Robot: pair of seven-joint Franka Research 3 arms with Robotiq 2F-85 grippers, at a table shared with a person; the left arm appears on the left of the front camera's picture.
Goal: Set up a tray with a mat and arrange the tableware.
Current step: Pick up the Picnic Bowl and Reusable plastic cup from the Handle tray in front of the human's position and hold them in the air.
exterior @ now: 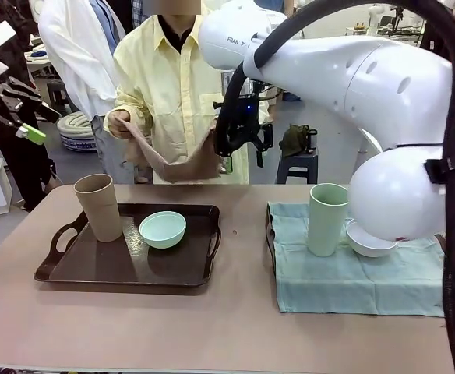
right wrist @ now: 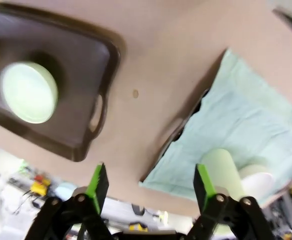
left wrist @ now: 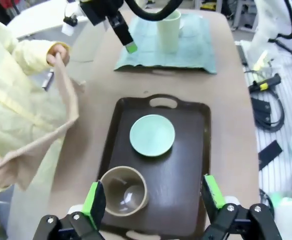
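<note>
1. Tabletop (exterior: pixel 235 335): tan surface that carries both trays.
2. Dark brown tray (exterior: pixel 118 278): lies on the left half of the tabletop, with a cut-out handle at each short end.
3. Mint green bowl (exterior: pixel 163 229): upright on the dark brown tray, right of its centre.
4. Tan cup (exterior: pixel 99 206): upright in the far left corner of the same tray, near the mint green bowl but apart from it.
5. Pale green mat (exterior: pixel 352 284): spread flat on the right half of the tabletop. It covers a second tray, whose dark handle (exterior: pixel 269 234) shows at the mat's left edge.
6. Pale green cup (exterior: pixel 327 220): upright on the pale green mat, toward its far left.
7. Greyish-white bowl (exterior: pixel 368 243): on the same mat, just beside the pale green cup on its right and partly hidden by the right arm.
8. Robot's left hand (left wrist: pixel 153 191): raised high at the left end of the dark brown tray, with the tan cup below it. Its fingers are spread wide and grip nothing.
9. Robot's right hand (right wrist: pixel 150 172): raised over the bare tabletop between the two trays, toward the far side. Its fingers stand apart and are empty.
10. Beige mat (exterior: pixel 165 160): off the tabletop at the far side, hanging slack between the person's hands (exterior: pixel 118 125).
11. Person (exterior: pixel 173 78): in a yellow shirt, standing at the far edge.
</note>
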